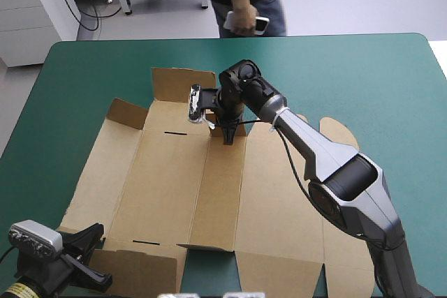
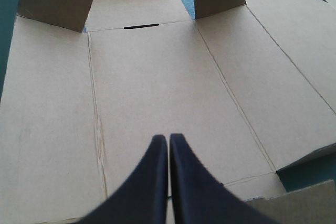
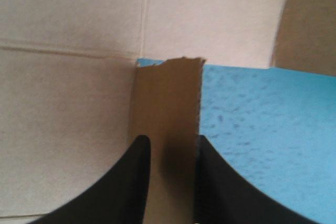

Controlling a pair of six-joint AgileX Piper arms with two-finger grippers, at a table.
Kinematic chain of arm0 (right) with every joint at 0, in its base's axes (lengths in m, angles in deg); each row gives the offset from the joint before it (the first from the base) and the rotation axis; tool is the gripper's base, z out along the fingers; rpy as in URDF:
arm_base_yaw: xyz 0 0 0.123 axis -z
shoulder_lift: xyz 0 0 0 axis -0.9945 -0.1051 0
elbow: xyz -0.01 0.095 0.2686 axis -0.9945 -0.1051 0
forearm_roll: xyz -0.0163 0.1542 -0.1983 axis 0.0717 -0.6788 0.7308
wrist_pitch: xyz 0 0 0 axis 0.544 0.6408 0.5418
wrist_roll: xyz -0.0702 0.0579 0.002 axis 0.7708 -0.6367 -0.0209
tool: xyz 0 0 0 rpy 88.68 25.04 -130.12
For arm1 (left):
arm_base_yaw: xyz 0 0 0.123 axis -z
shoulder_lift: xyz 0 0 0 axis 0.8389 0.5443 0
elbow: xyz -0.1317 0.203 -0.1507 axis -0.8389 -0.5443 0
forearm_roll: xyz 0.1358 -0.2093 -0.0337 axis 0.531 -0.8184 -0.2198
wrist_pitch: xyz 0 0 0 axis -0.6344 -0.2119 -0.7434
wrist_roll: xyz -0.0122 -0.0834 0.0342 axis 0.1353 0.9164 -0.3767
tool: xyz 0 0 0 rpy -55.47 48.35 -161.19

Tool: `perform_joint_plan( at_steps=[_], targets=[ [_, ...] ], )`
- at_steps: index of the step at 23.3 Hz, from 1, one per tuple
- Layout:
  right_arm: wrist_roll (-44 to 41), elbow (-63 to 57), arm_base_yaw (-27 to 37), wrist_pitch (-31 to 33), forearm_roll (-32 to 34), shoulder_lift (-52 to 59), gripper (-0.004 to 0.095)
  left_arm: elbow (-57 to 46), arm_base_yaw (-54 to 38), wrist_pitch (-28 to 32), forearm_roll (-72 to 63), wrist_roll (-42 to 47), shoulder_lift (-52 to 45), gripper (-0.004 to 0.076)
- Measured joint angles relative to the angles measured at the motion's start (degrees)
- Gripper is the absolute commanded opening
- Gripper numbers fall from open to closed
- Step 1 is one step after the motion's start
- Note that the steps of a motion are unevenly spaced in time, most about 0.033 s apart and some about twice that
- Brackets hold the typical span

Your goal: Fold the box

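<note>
Lying opened out on the teal-green table cover (image 1: 391,88), the box (image 1: 167,186), a cut sheet of brown board, is spread almost flat. Its long panels run from the near edge of the table toward the far edge. Two flaps on its far-left side are raised: a square flap (image 1: 183,83) at the far edge and a smaller corner flap (image 1: 126,112) beside it.

The right gripper (image 3: 171,140), fitted with two broad black curved fingers, is positioned at the far edge of the sheet, near its middle. A narrow upright flap (image 3: 168,93) stands between its fingers, which are partly open. Teal-green cover is seen just beside this flap.

The left gripper (image 2: 168,138) is located over the near-left part of the sheet. Its fingers are pressed together into one point, and nothing is seen between them. Flat board is seen under and ahead of them, with a dark slot (image 2: 140,25) near the far fold.
</note>
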Motion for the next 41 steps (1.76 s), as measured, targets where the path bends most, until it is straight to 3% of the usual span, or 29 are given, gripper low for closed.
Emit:
perform_joint_plan(
  at_steps=[6,9,10,11,13,18,19,26,29,31,37,39,41],
  targets=[
    [-14.55,8.54,0.0,0.27,0.35,7.67,0.035,0.0,0.0,0.0,0.0,0.0,0.0,-0.0008],
    [-21.33,7.86,0.0,0.79,0.55,14.03,0.0194,0.0,0.0,0.0,0.0,0.0,0.0,-0.0008],
    [-23.35,7.38,0.0,0.98,0.6,16.07,0.0024,0.0,0.0,0.0,0.0,0.0,0.0,-0.0008],
    [-26.81,5.38,0.0,1.1,0.6,21.61,-0.0019,0.0,0.0,0.0,0.0,0.0,0.0,-0.0008],
    [-31.08,1.33,0.0,1.23,0.6,29.57,-0.0015,0.0,0.0,0.0,0.0,0.0,0.0,-0.0008],
    [-39.28,-20.94,0.0,1.47,0.75,52.89,-0.0014,0.0,0.0,0.0,-0.36,0.0,0.0,-0.0008],
    [-41.53,-30.03,0.0,0.85,0.79,59.31,-0.0014,0.0,0.0,0.0,-0.5,0.0,0.0,-0.0008],
    [-56.18,-72.17,0.0,-13.1,0.79,90.5,-0.0014,0.0,0.0,0.0,-0.61,0.0,0.0,-0.0008],
    [-59.34,-81.75,0.0,-15.58,0.79,97.72,-0.0014,0.0,0.0,0.0,-0.63,0.0,0.0,0.0011],
    [-60.41,-86.08,0.0,-16.33,0.79,100.98,-0.0014,0.0,0.0,0.0,-0.63,0.0,0.0,0.0069],
    [-61.96,-93.42,0.0,-18.88,0.79,107.7,-0.0014,0.0,0.0,0.0,-0.63,-0.95,0.0,0.0425],
    [-62.01,-94.15,0.0,-19.52,0.74,108.46,-0.0014,0.0,0.0,0.0,-0.63,-1.53,0.0,0.048],
    [-62.08,-95.03,0.0,-19.81,0.74,109.04,-0.0015,0.0,0.0,0.0,-0.63,-1.91,0.0,0.0482]
  ],
)
